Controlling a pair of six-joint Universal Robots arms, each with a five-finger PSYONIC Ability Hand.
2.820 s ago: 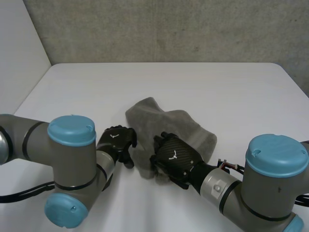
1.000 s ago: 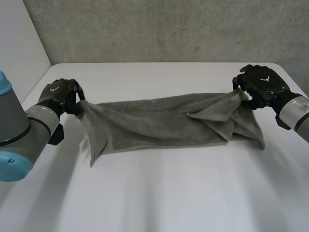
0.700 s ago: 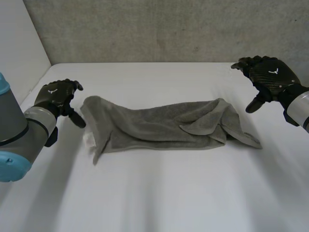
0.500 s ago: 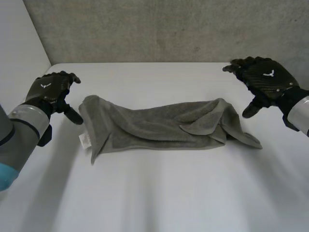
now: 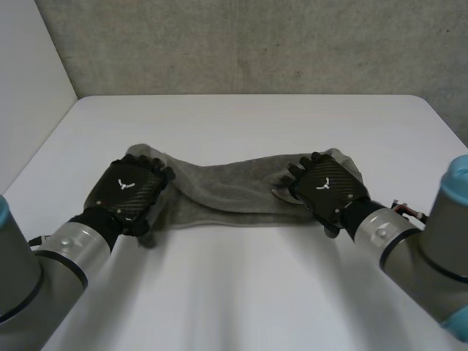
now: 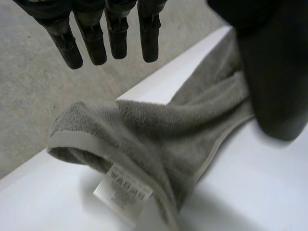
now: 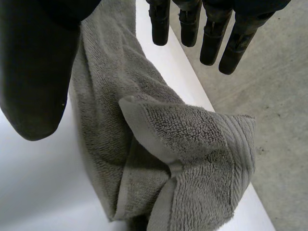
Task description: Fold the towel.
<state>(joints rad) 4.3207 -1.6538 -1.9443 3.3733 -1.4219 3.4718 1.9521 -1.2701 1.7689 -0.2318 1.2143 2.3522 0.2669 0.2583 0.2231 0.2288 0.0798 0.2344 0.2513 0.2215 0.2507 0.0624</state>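
Towel: a grey terry towel (image 5: 227,191) lies as a long rumpled band across the middle of the white table (image 5: 241,292), with loose folds at both ends.
Left hand: the left hand (image 5: 128,191) is palm down over the towel's left end, covering it in the head view.
Left fingers: in the left wrist view the fingers (image 6: 113,33) are straight and a little spread. The thumb (image 6: 274,72) stands well apart from them, and no cloth is pinched. I cannot tell if the palm touches the towel.
Right hand: the right hand (image 5: 327,189) is palm down over the towel's right end, above the folded-over flap.
Right fingers: in the right wrist view the fingers (image 7: 211,33) are straight and slightly apart, with the thumb (image 7: 38,72) off to one side. The hemmed, doubled corner lies under the palm, ungripped.
Label: a white care label (image 6: 122,191) sticks out from the hem at the left end, on the table.
Change: half a second ago both hands were out beyond the towel's ends, clear of it. Both have since come inward over the ends. The towel lies where it did, in much the same shape.
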